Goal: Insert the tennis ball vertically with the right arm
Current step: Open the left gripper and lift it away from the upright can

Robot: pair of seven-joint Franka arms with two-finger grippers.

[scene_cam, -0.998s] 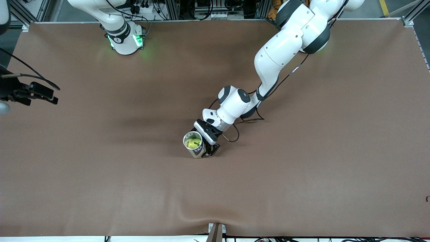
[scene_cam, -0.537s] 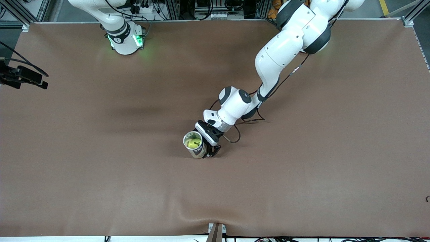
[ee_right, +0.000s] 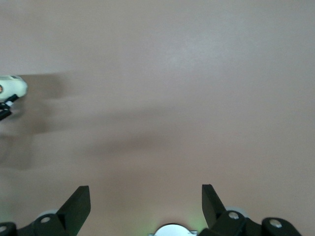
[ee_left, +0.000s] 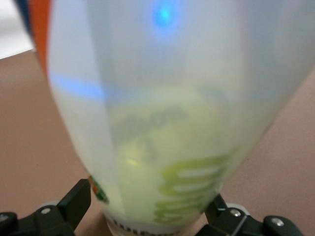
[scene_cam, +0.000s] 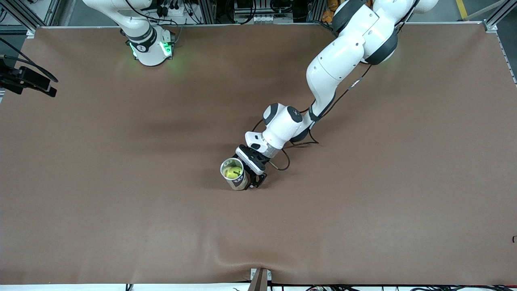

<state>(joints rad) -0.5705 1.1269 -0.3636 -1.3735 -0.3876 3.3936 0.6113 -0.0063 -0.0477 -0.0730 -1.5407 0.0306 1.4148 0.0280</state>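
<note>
A clear tennis ball can (scene_cam: 235, 180) stands upright near the middle of the table, its mouth facing up. The yellow-green tennis ball (scene_cam: 231, 173) lies inside it and shows through the wall in the left wrist view (ee_left: 167, 147). My left gripper (scene_cam: 242, 182) reaches down beside the can, one black finger (ee_left: 78, 199) on each side of its lower part. My right gripper (scene_cam: 38, 83) hangs over the table's edge at the right arm's end, open, with nothing between its fingers (ee_right: 81, 201).
The brown cloth table (scene_cam: 363, 202) has a wrinkle at the edge nearest the front camera (scene_cam: 242, 258). The right arm's base (scene_cam: 151, 48) stands at the table's back edge. The left arm's cable (scene_cam: 282, 161) loops over the table beside the can.
My right gripper has moved away from the can, toward the robots' bases, along the table's edge at the right arm's end. The left gripper and the can have barely shifted.
</note>
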